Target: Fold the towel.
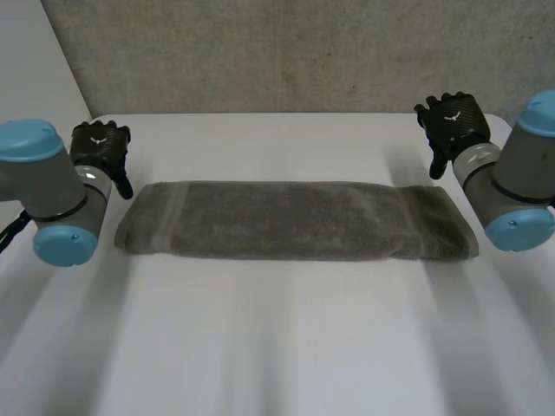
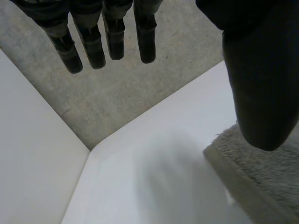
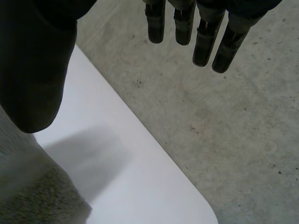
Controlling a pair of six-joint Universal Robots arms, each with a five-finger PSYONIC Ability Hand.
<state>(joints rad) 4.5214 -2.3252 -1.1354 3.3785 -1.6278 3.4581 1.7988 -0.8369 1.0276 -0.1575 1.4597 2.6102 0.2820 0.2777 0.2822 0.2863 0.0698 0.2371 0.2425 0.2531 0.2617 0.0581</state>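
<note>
Hovering with straight, spread fingers (image 2: 110, 44) and nothing in its grasp, the left robot hand (image 1: 101, 146) sits just behind the left short end of the towel (image 1: 286, 221). In the left wrist view its thumb (image 2: 261, 93) hangs over that end's corner. The right robot hand (image 1: 451, 121) mirrors it, likewise released and empty, just behind the towel's right end.

The towel lies flat as a long, narrow grey band across the middle of the white counter (image 1: 277, 347). It looks already doubled lengthwise, so the step in hand is probably bringing one short end over to the other.

To do that well, the working robot hand should come down squarely on its end and pinch all the layers together at the edge. Taking only the top layer would likely let the thick terry stack split. The lift should be low, and the carried end should be laid edge to edge on the opposite one. The other robot hand could press its own end flat so the band does not slide on the smooth counter.
</note>
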